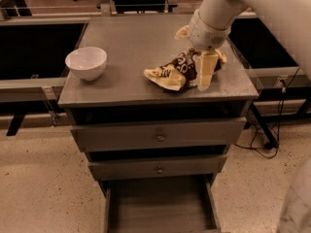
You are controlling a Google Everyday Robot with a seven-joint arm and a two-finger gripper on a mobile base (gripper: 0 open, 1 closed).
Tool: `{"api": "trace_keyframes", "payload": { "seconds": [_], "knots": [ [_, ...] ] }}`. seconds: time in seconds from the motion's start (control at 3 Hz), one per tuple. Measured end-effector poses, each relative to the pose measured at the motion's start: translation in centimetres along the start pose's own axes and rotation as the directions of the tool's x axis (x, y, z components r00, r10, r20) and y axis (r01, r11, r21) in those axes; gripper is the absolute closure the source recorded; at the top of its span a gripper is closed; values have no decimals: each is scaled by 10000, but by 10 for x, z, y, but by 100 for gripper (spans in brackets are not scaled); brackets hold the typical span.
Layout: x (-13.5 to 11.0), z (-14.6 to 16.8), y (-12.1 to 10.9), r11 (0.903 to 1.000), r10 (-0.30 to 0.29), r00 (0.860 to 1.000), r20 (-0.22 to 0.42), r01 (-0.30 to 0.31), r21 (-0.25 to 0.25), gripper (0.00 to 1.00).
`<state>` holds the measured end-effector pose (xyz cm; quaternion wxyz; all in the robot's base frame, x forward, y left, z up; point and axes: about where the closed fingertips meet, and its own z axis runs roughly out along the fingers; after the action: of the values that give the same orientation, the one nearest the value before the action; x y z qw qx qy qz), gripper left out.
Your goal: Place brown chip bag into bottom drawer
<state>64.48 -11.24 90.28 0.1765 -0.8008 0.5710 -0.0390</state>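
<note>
Cabinet: grey metal, flat top, three drawers stacked below.
Arm: white, reaching in over the cabinet's right rear.
Bottom drawer: pulled out at the cabinet's foot; only its grey floor shows.
Upper drawers: two, each with a round knob.
Brown chip bag: lies on the cabinet top, right of centre. Its long axis runs front-left to rear-right, with the pale-yellow end pointing front-left.
White bowl: upright on the cabinet top's left side; its contents are hard to tell.
Gripper: over the bag's rear-right end, fingers apparently spread, one before the bag and one behind.
</note>
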Motion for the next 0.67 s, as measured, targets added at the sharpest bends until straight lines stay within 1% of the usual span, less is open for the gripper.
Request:
{"api": "trace_keyframes", "payload": {
  "seconds": [0.33, 0.67],
  "knots": [
    [-4, 32, -14, 9999, -92, 9995, 286, 96, -114, 18],
    [-12, 47, -17, 9991, -421, 9991, 97, 422, -96, 41]
  ]
}}
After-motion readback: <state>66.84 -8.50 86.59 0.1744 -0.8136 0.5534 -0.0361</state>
